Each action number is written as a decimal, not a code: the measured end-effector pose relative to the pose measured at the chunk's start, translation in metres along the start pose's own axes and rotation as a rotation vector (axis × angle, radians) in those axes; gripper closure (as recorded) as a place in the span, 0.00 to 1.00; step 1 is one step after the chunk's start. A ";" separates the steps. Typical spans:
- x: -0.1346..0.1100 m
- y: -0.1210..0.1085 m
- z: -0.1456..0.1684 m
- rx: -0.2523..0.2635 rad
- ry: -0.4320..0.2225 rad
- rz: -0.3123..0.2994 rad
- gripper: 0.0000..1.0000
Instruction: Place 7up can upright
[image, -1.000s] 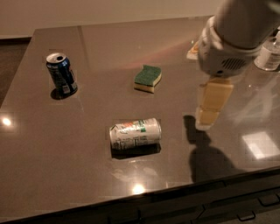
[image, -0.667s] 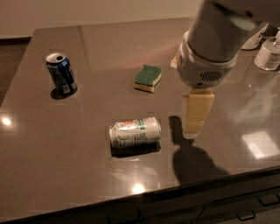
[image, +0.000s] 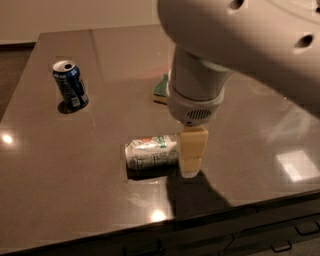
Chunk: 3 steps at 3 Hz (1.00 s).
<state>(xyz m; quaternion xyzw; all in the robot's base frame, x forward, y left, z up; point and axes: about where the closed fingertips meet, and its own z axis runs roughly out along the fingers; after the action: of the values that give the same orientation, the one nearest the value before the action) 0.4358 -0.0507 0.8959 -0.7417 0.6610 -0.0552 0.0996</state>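
The 7up can (image: 150, 152) lies on its side near the front middle of the dark table (image: 60, 185); it is silver-white with green and red marks and small text. My gripper (image: 191, 161) hangs from the large white arm and sits at the can's right end, covering that end. Its cream-coloured finger (image: 193, 145) faces the camera and is still well above the table top.
A blue can (image: 71, 84) stands upright at the back left. A green and yellow sponge (image: 161, 89) lies behind the arm, partly hidden. The table's front edge runs just below the gripper, with dark drawers (image: 280, 235) under it.
My arm has swung left and toward the camera, bringing the gripper from well right of the 7up can down to its right end. The can has not moved.
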 end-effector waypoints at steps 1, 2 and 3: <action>-0.022 0.009 0.015 -0.028 0.011 -0.019 0.00; -0.039 0.017 0.024 -0.082 0.019 -0.040 0.00; -0.049 0.026 0.029 -0.119 0.023 -0.052 0.00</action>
<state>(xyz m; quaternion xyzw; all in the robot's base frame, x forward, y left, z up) 0.4111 -0.0025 0.8645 -0.7624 0.6449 -0.0268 0.0460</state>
